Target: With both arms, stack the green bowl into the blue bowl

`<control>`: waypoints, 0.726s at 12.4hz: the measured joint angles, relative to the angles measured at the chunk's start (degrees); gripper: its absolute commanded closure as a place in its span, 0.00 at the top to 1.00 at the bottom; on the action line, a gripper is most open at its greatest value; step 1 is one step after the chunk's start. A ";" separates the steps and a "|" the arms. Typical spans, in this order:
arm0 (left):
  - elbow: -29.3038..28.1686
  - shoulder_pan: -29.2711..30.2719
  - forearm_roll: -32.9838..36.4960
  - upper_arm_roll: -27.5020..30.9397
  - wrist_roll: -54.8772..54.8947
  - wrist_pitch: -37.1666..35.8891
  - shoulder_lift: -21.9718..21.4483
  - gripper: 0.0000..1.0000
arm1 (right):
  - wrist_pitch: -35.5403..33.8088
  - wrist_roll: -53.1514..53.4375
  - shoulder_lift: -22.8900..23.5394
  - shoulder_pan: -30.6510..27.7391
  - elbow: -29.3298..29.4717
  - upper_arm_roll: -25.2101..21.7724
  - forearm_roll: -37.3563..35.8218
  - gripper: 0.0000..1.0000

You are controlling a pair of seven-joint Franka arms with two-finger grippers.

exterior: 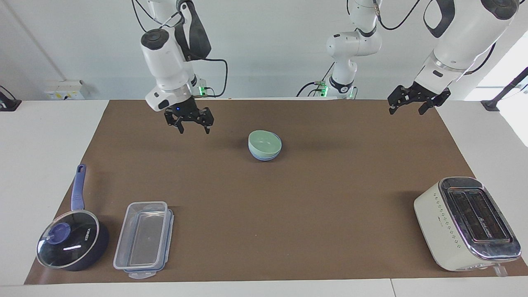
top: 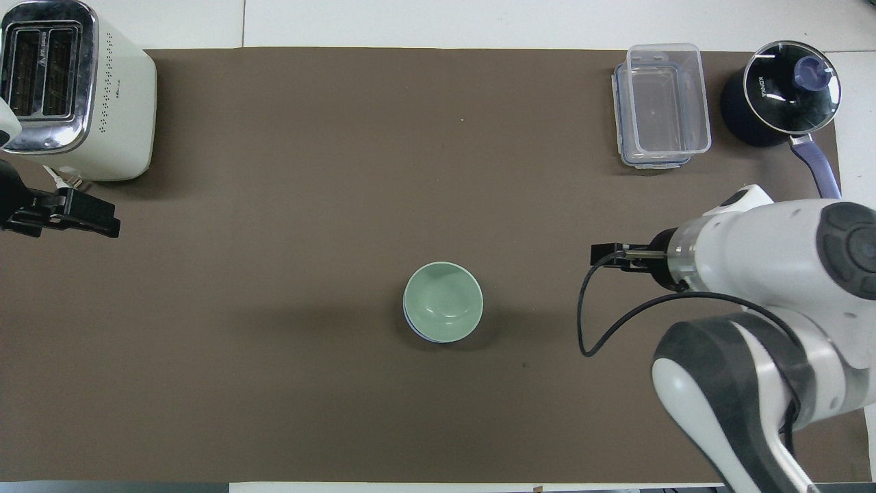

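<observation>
The green bowl [exterior: 265, 142] sits nested in the blue bowl [exterior: 264, 156] on the brown mat, in its middle stretch and toward the robots. In the overhead view the green bowl [top: 443, 301] covers the blue bowl [top: 415, 331] except for a thin edge. My right gripper [exterior: 193, 128] hangs open and empty above the mat, well apart from the bowls toward the right arm's end; it also shows in the overhead view [top: 605, 257]. My left gripper [exterior: 406, 109] waits open and empty in the air over the mat's edge at the left arm's end, and shows in the overhead view [top: 96, 222].
A cream toaster [exterior: 466, 222] stands far from the robots at the left arm's end. A clear plastic container [exterior: 143, 238] and a dark blue pan with glass lid [exterior: 70, 241] stand far from the robots at the right arm's end.
</observation>
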 measured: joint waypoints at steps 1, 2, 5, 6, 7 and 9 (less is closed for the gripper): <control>0.00 0.00 0.00 0.00 0.00 0.00 0.00 1.00 | 0.16 -3.08 -0.01 -3.04 0.19 -0.07 -0.18 1.00; 0.00 0.00 0.00 0.00 0.00 0.01 0.00 1.00 | 0.23 -4.85 0.00 -5.42 0.59 -0.08 -0.81 1.00; -0.01 0.40 0.00 -0.25 0.00 0.03 0.00 1.00 | -1.18 -6.60 0.26 -9.52 3.92 -0.10 -3.12 1.00; -0.01 1.38 0.00 -1.25 0.00 0.03 0.00 1.00 | -3.19 -6.60 0.68 -9.62 6.04 -0.08 -4.20 1.00; -0.01 2.52 0.00 -2.51 0.00 0.04 0.00 1.00 | -5.91 -6.60 1.44 -9.60 8.90 0.04 -5.08 1.00; -0.02 3.09 0.00 -3.30 0.00 0.05 0.00 1.00 | -11.94 -6.60 3.73 -9.57 15.56 0.26 -6.37 1.00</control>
